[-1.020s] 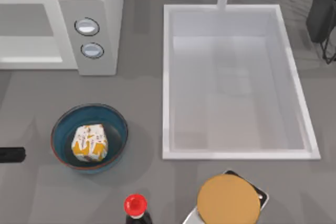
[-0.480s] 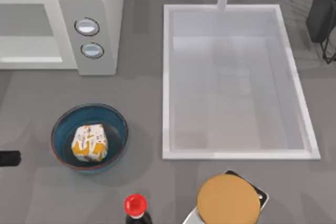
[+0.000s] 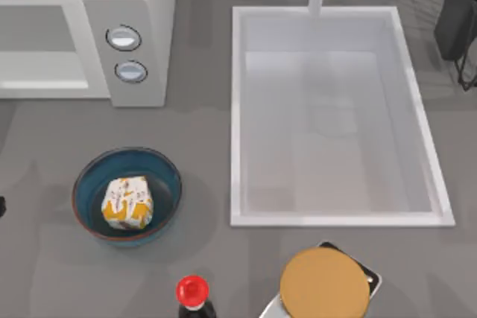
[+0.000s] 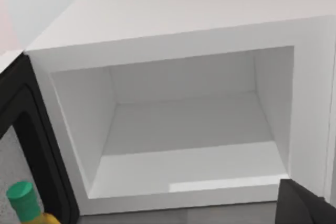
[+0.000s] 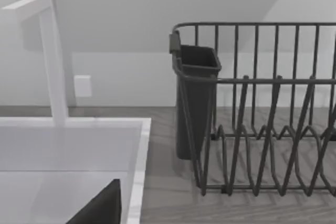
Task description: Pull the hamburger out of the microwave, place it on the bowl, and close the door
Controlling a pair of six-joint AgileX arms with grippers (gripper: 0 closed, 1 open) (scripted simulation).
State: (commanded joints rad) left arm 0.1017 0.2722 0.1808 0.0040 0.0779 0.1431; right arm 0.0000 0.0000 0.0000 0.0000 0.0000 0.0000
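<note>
Hamburger [image 3: 127,202] in bowl [image 3: 83,184], microwave [image 4: 173,40] empty, door [image 4: 21,129] open; hand states: cannot tell.

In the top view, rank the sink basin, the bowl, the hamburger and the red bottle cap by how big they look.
Largest to smallest in the top view:
1. sink basin
2. bowl
3. hamburger, sitting inside the bowl
4. red bottle cap
The cap stands taller, nearer the camera, so it may look slightly bigger than it is.

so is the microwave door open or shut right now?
Open. The left wrist view looks straight into the empty microwave cavity, with the door swung aside.
</note>
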